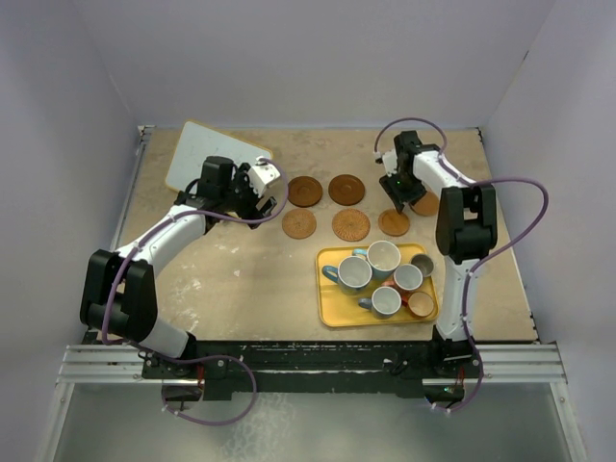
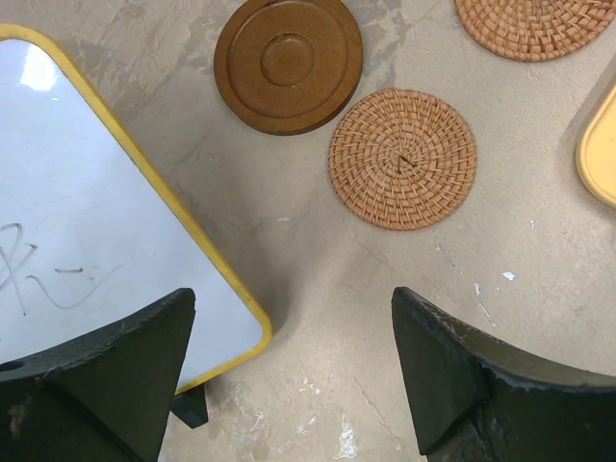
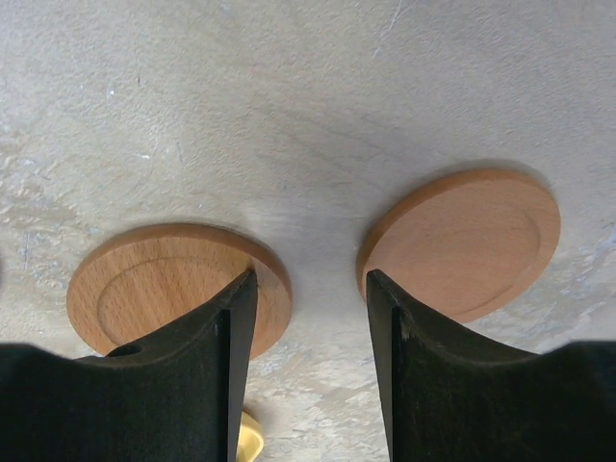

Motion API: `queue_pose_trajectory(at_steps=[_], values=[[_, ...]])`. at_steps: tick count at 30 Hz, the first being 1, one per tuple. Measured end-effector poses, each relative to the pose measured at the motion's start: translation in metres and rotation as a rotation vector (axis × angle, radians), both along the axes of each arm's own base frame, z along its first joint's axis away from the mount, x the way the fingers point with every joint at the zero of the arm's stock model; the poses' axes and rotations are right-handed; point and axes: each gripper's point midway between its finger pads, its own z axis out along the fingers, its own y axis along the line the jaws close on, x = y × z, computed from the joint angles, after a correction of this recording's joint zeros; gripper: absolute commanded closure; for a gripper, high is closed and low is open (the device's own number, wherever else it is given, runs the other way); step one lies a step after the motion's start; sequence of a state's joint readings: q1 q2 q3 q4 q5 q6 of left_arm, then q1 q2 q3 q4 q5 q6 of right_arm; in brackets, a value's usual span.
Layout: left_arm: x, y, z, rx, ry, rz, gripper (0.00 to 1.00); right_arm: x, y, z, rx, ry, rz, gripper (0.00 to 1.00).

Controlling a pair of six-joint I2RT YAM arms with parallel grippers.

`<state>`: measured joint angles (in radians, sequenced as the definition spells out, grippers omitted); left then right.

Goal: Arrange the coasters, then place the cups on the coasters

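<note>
Six round coasters lie on the table: two dark wooden ones [image 1: 305, 191] [image 1: 346, 189], two woven ones [image 1: 299, 224] [image 1: 350, 225], and two light wooden ones [image 1: 394, 222] [image 1: 425, 204]. Several cups [image 1: 384, 257] stand on the yellow tray [image 1: 332, 310]. My right gripper [image 3: 308, 274] is open and hangs low between the two light wooden coasters [image 3: 178, 289] [image 3: 462, 241], its left finger over the left one, holding nothing. My left gripper [image 2: 294, 318] is open and empty over bare table, short of a dark coaster [image 2: 289, 63] and a woven coaster [image 2: 402, 157].
A white board with a yellow rim [image 1: 207, 154] lies at the back left, its corner [image 2: 241, 327] just beside my left gripper's left finger. The tray's edge [image 2: 602, 144] shows at the right of the left wrist view. Pale walls close in three sides.
</note>
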<state>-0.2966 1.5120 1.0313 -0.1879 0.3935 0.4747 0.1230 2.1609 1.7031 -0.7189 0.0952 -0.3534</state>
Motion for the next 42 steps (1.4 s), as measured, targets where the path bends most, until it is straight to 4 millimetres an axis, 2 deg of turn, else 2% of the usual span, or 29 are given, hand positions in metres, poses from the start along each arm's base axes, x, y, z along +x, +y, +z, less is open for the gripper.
queue_pose_trajectory(at_steps=[8, 20, 27, 42], values=[[0.0, 0.0, 0.0, 0.001, -0.001, -0.001, 0.2, 0.017, 0.0, 0.001, -0.014, -0.029, -0.019, 0.49], [0.0, 0.001, 0.0, 0.009, -0.007, -0.006, 0.2, 0.057, 0.007, 0.004, -0.003, -0.118, -0.089, 0.49], [-0.001, 0.002, -0.002, 0.016, -0.007, -0.006, 0.2, 0.084, 0.018, 0.006, 0.017, -0.17, -0.107, 0.49], [-0.001, 0.005, -0.002, 0.033, -0.016, -0.008, 0.2, 0.115, 0.048, 0.007, 0.037, -0.229, -0.083, 0.48]])
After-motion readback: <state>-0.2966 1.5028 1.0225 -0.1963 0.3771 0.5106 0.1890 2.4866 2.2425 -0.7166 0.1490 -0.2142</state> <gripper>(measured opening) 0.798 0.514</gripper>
